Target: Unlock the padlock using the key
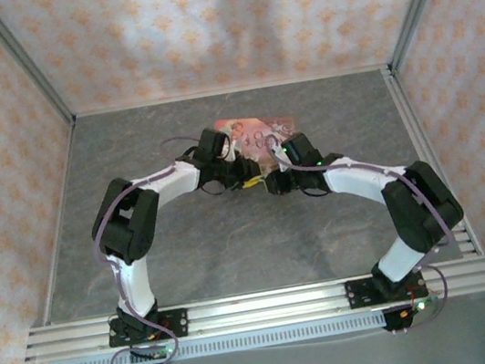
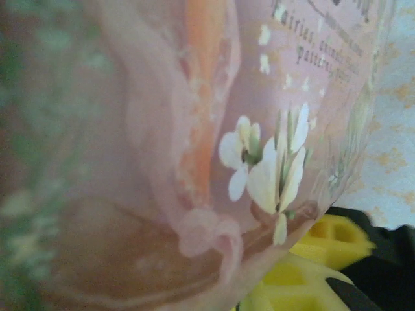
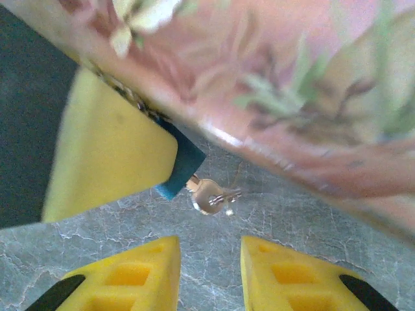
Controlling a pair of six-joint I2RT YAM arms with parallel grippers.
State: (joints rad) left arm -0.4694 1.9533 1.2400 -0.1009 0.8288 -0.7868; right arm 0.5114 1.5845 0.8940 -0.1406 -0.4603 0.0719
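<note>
Right fingers stand apart and empty; key juts from padlock half-hidden behind left fingers, their state unclear.

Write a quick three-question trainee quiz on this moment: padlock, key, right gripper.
1. True or false: the key is stuck into the padlock.
2. The right gripper is: A) shut on the key, B) open with nothing between its fingers, C) shut on the padlock.
3. In the right wrist view, what patterned thing lies just above the padlock?

Key: 1 true; 2 B; 3 the pink floral box.
</note>
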